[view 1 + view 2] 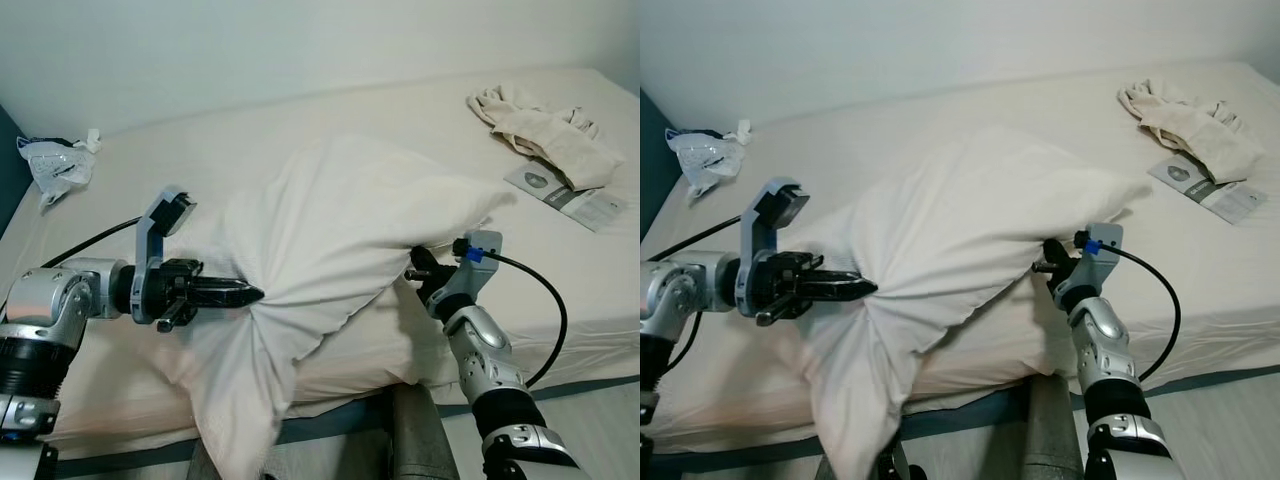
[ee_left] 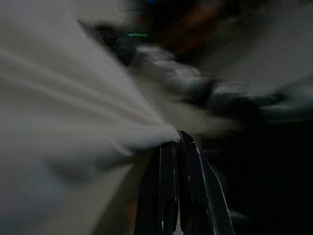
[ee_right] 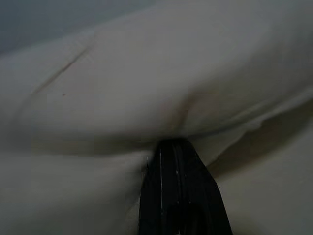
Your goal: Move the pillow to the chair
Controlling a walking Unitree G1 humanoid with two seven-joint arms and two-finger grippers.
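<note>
A big white pillow [image 1: 340, 230] is lifted off the front of the bed [image 1: 300, 120], bunched and sagging toward the floor at its left end. My left gripper [image 1: 252, 294] is shut on a gathered fold at the pillow's left side; in the left wrist view its fingers [image 2: 178, 191] pinch the cloth. My right gripper [image 1: 412, 262] is shut on the pillow's right underside, its tips buried in fabric; the right wrist view shows its black fingers [image 3: 178, 196] pressed into the white cloth. A grey upholstered edge [image 1: 420, 440], perhaps the chair, stands at the bottom between my arms.
On the cream sheet lie a crumpled plastic bag [image 1: 58, 165] at the far left, a heap of beige cloth [image 1: 545, 130] at the far right and a printed leaflet [image 1: 570, 195] beside it. A white wall runs behind the bed. Black cables trail from both wrists.
</note>
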